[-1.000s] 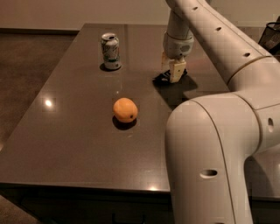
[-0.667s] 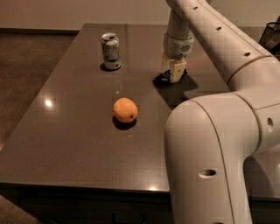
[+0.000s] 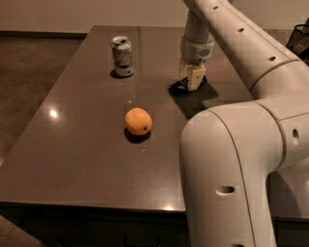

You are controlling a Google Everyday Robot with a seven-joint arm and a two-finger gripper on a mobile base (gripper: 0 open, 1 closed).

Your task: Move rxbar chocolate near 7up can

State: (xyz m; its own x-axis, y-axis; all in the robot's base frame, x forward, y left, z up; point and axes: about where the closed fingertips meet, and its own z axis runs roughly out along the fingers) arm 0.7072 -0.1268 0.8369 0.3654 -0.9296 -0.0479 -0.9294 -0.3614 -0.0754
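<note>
Nothing appreciable has moved since the earlier frame: the gripper (image 3: 190,79) hangs at the same spot on the far right part of the surface (image 3: 82,144), directly over the rxbar chocolate (image 3: 179,88), and the can and the fruit stand where they stood.

Findings. The rxbar chocolate lies flat on the surface under the gripper, showing only as a dark edge beside it. Whether the jaws are apart or clamped on the bar cannot be told from this view. The 7up can (image 3: 122,56) stands upright to the left of the bar and slightly farther back, well apart from it. An orange (image 3: 138,121) rests nearer the camera, between neither and clear of the direct line from bar to can.

Judgement on the step in hand. This appears to be the grasp of the bar. A flat wrapper calls for a low, square pinch across its narrow width, then a small lift before travelling left. The set-down should stop short of the can, so that it is not toppled.

Surface and room. The surface is dark, smooth and glossy, with lamp reflections. A carpeted floor (image 3: 34,62) lies to the left and a pale wall (image 3: 96,14) beyond. The robot's arm (image 3: 231,29) and its bulky white housing (image 3: 227,178) fill the right side.
</note>
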